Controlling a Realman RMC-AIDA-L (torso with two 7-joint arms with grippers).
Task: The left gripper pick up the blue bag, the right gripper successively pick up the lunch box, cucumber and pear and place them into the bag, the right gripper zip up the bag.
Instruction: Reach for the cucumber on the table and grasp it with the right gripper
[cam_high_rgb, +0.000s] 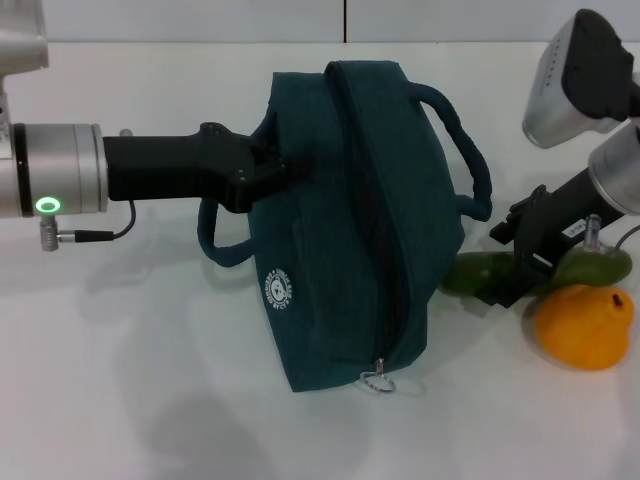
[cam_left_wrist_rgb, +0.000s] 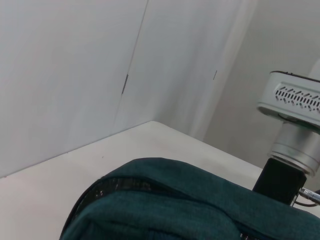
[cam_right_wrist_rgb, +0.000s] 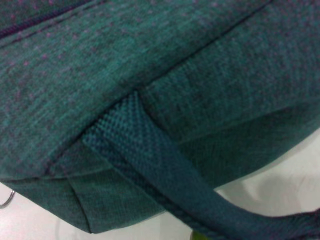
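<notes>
The blue-green bag (cam_high_rgb: 350, 220) lies tilted on the white table, with its zip slit running down its middle and a metal pull ring (cam_high_rgb: 378, 381) at the near end. My left gripper (cam_high_rgb: 262, 172) is shut on the bag's left edge by a handle. My right gripper (cam_high_rgb: 508, 265) is just right of the bag, over the green cucumber (cam_high_rgb: 590, 268). The orange-yellow pear (cam_high_rgb: 585, 325) lies just in front of the cucumber. The lunch box is not in view. The bag also fills the right wrist view (cam_right_wrist_rgb: 150, 75) and shows in the left wrist view (cam_left_wrist_rgb: 165, 200).
The bag's right handle (cam_high_rgb: 470, 150) loops out towards my right arm (cam_high_rgb: 590, 80). The white table (cam_high_rgb: 150, 380) shows in front of the bag and to its left. A wall (cam_left_wrist_rgb: 75, 75) stands behind the table.
</notes>
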